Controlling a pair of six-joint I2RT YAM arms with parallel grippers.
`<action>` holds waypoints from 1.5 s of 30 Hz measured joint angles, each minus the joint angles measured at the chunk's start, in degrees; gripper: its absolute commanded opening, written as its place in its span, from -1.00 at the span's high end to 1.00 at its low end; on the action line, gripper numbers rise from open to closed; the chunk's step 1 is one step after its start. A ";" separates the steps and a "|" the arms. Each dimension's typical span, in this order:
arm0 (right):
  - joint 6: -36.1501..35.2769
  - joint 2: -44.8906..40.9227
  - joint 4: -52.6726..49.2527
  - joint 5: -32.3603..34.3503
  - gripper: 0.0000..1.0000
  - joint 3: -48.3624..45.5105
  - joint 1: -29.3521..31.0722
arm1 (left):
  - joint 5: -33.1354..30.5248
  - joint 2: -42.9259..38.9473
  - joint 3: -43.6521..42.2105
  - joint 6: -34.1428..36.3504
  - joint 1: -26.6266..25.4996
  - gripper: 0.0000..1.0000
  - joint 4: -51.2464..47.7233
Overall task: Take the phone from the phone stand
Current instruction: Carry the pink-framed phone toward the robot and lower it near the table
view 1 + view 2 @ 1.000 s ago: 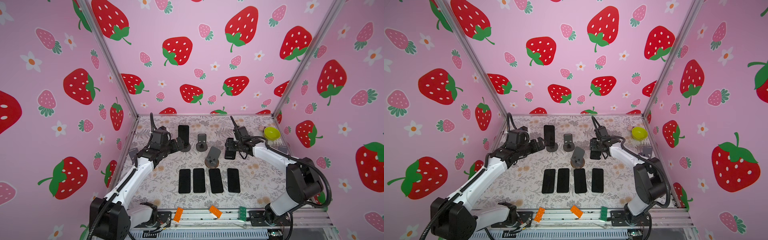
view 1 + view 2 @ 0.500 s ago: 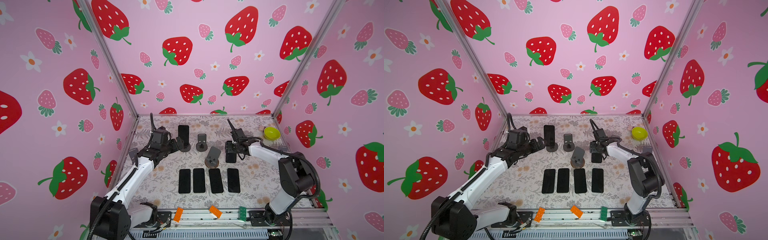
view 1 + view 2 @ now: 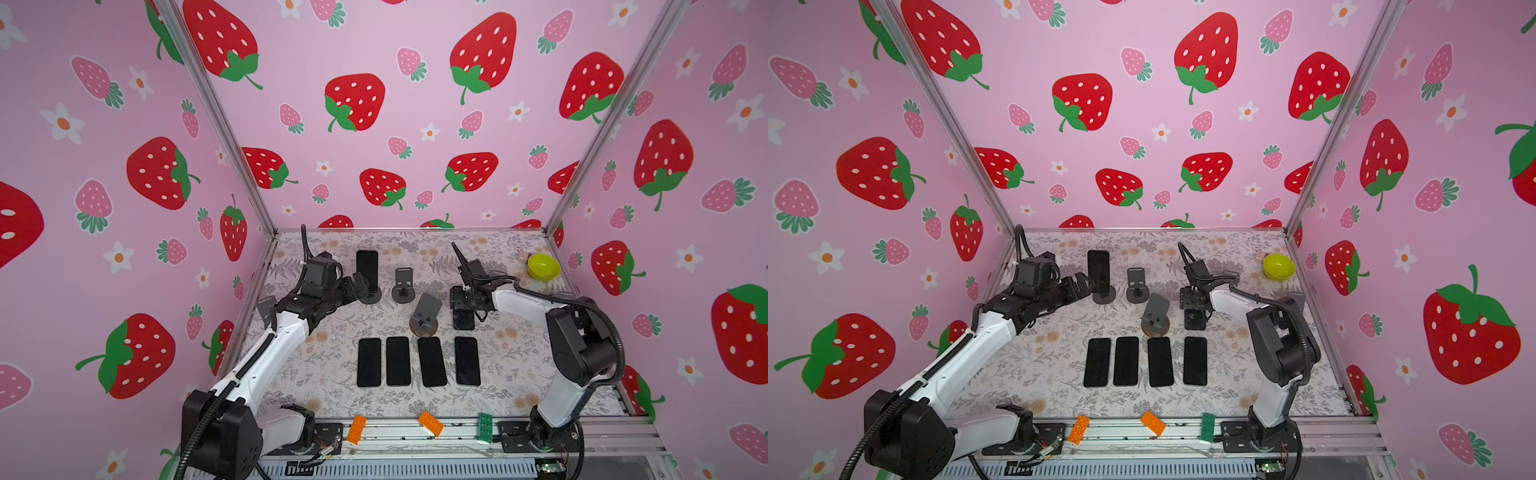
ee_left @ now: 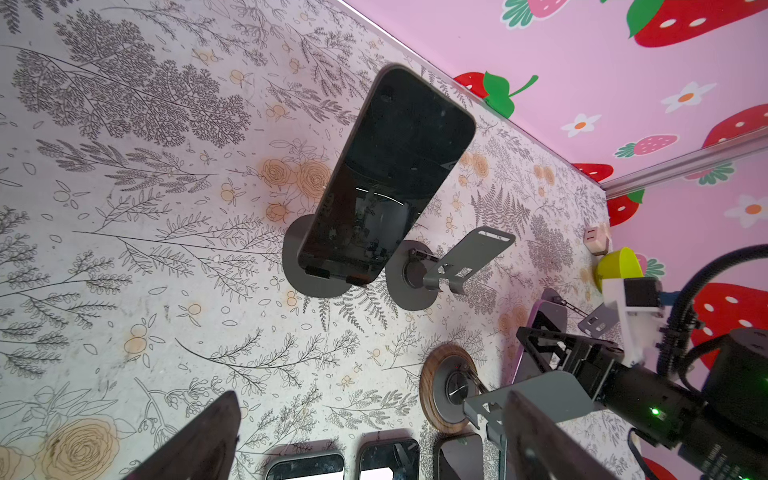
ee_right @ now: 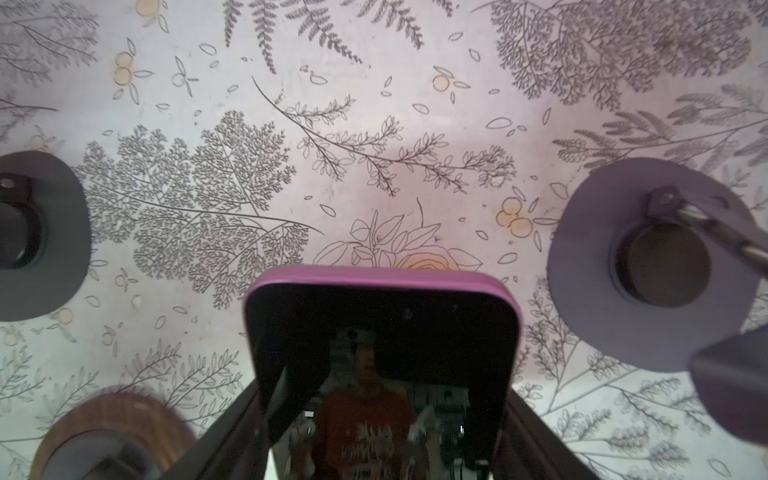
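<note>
Four flat phones [image 3: 398,360] lie in a row low on the bench [image 3: 519,365] in both top views; at upper right a green bowl [image 3: 543,267] shows a plain green inside, a pale block [image 3: 523,255] just beside it. At upper middle the phone [image 3: 367,266] stands in its phone stand [image 3: 370,296], the left hand [image 3: 358,286] spread apart close by. The right hand [image 3: 464,309], clamped on a pink-edged phone [image 3: 464,322], has sunk nearer the bench than a second ago. Left wrist view: the phone rests on the stand's ledge; right wrist view: fingers [image 5: 224,436] flank the pink-edged phone.
</note>
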 measured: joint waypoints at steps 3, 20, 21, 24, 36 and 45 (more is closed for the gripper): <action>0.20 0.81 -0.02 -0.13 -0.39 -0.09 -0.02 | 0.68 0.13 0.00 0.02 0.00 -0.99 -0.02; 1.66 2.16 2.12 -0.15 -0.44 -1.68 -0.04 | 5.40 2.25 0.79 -0.68 1.11 -0.98 0.02; 1.66 2.21 2.27 -0.13 -0.44 -1.70 -0.04 | 5.64 2.45 0.83 -0.83 1.31 -0.99 0.02; 1.70 2.29 2.89 0.22 -0.47 -1.88 -0.04 | 6.03 2.51 0.83 -1.22 1.77 -0.99 -0.09; 2.60 2.71 6.67 2.34 -0.54 -3.08 -0.02 | 6.01 2.49 2.01 -1.55 1.90 -0.98 -0.13; 2.56 2.60 9.40 4.02 -0.60 -4.52 -0.02 | 5.99 2.49 2.23 -2.54 1.90 -0.99 -0.13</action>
